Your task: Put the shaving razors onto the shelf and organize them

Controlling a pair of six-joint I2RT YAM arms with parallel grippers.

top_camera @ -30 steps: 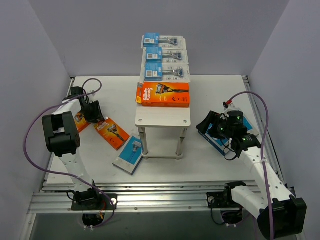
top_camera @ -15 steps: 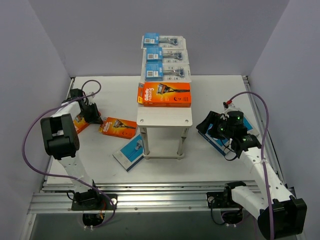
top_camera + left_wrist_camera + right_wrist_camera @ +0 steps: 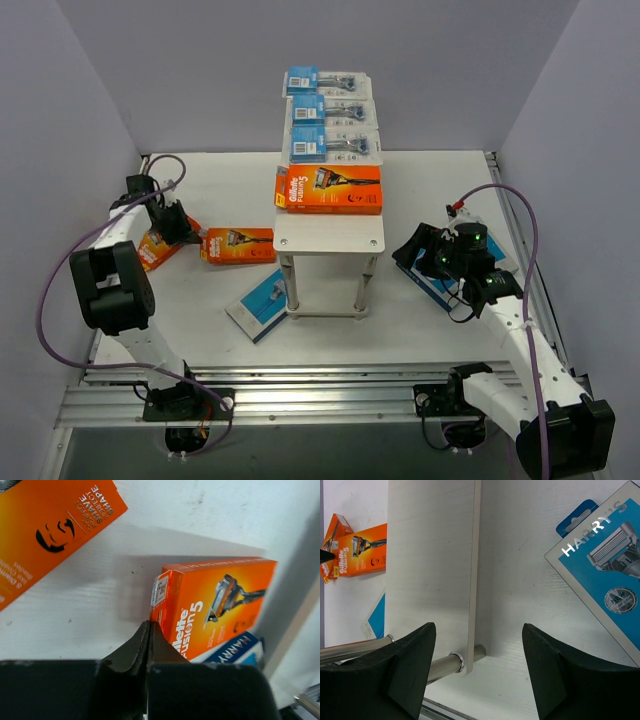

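White table (image 3: pixel 430 190) with shelf (image 3: pixel 328 233), razor packs (image 3: pixel 238 246)

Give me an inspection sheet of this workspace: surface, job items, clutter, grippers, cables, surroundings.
Surface: white table, no spills seen.
Job's things: shelf holds three blister packs and an orange Gillette box. On the table: orange Fusion5 box, second orange box, blue-and-white box by the shelf legs, Harry's box.
Clutter: nothing seen.
Grippers: left gripper shut, tips at the Fusion5 box's end; right gripper open, empty.
Cables: purple cables loop off both arms.
Surroundings: plain walls; metal rail at near edge.
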